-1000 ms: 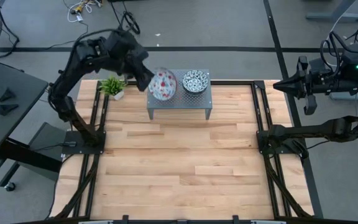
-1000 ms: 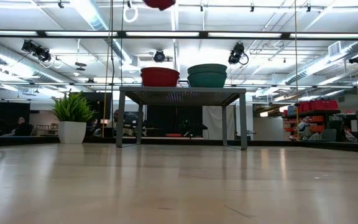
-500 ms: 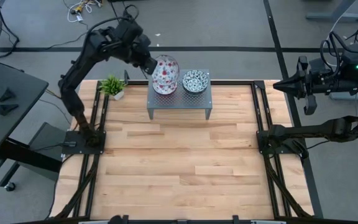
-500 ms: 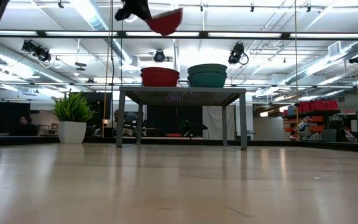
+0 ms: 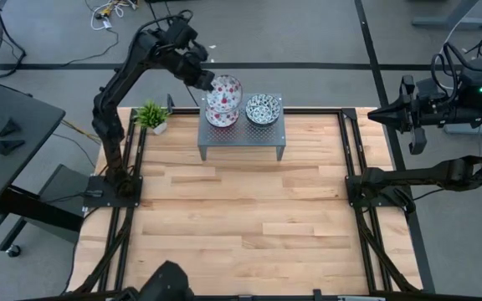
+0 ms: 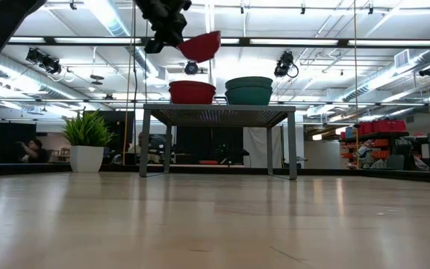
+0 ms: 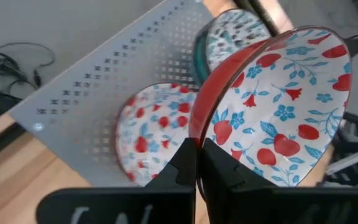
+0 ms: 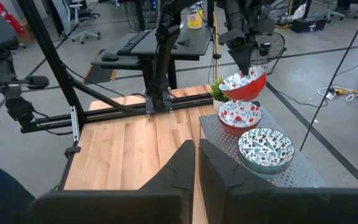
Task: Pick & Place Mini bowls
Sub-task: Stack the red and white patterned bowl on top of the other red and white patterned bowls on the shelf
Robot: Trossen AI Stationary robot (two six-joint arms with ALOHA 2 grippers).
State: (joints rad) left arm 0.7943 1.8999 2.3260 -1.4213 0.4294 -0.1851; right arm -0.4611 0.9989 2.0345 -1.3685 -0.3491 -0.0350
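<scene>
The left gripper [image 7: 196, 163] is clamped on the rim of a red bowl [image 7: 278, 112], holding it tilted in the air above the red stack [image 5: 221, 115] on the stand [image 5: 241, 136]. A teal stack [image 5: 263, 109] sits beside it. How many bowls each stack holds is hard to tell. The right gripper [image 8: 196, 163], fingers together, waits off the table's right side.

Two dark, near-black jointed arms on black frame rails; left tool [image 5: 201, 77] matte black, angular two-finger; right tool [image 5: 375, 114] black, pointed; green light and looped black cables at right arm's base.
</scene>
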